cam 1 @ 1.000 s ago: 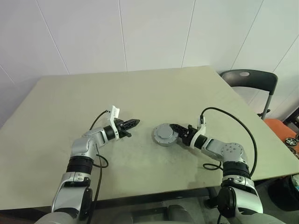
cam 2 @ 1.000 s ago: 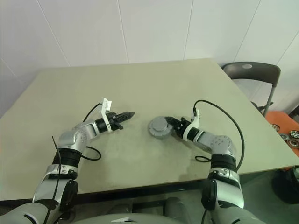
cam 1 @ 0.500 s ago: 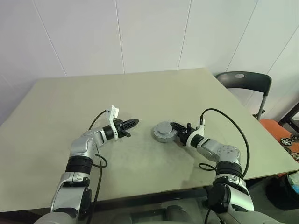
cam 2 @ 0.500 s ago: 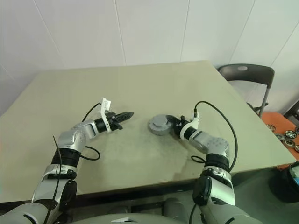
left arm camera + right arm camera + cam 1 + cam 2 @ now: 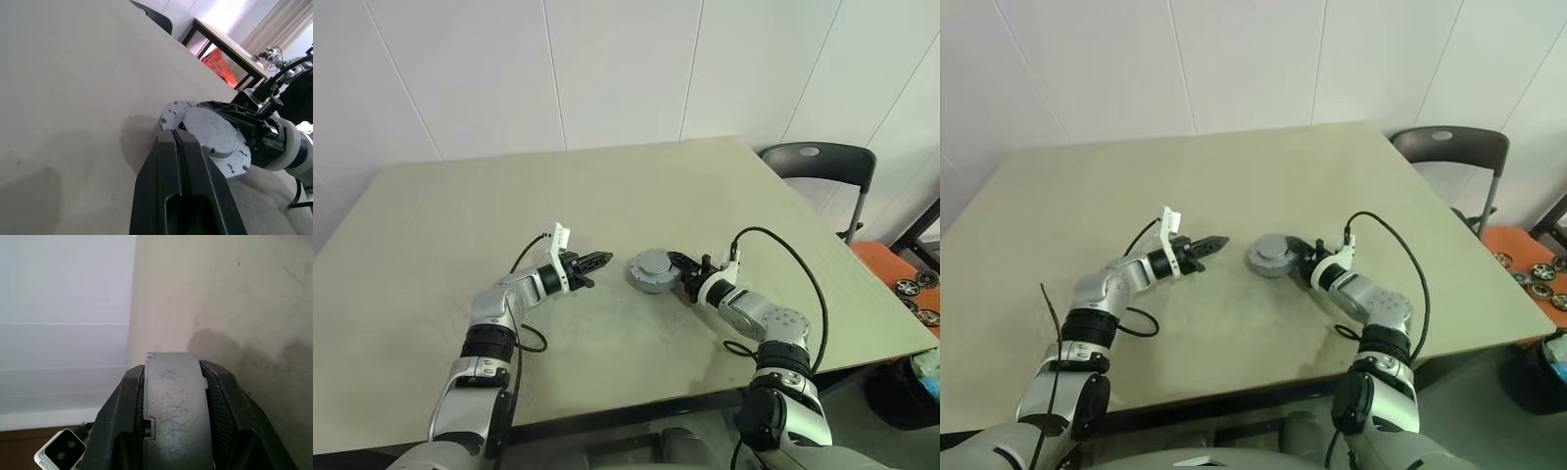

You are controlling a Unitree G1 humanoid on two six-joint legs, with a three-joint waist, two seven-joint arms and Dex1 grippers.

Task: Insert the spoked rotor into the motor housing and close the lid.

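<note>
The motor housing (image 5: 650, 272) is a short round grey cup at the table's middle. The lid (image 5: 209, 131), a flat grey disc, lies on top of it. The spoked rotor is hidden. My right gripper (image 5: 676, 268) is shut on the housing's right edge; in the right wrist view the grey rim (image 5: 173, 401) sits clamped between its two black fingers (image 5: 116, 421). My left gripper (image 5: 600, 260) is shut and holds nothing. It points level at the housing from the left, a short gap away. Its closed fingers (image 5: 178, 152) show in front of the housing in the left wrist view.
The beige table (image 5: 460, 215) stretches wide on all sides of the housing. A dark chair (image 5: 815, 162) stands past the table's right far corner. Small wheels (image 5: 913, 291) lie on an orange surface at the right. Black cables trail from both wrists.
The whole view has shifted. My right wrist has rolled and its elbow has swung inward, still clamped on the housing. The left gripper and the housing are a little closer together.
</note>
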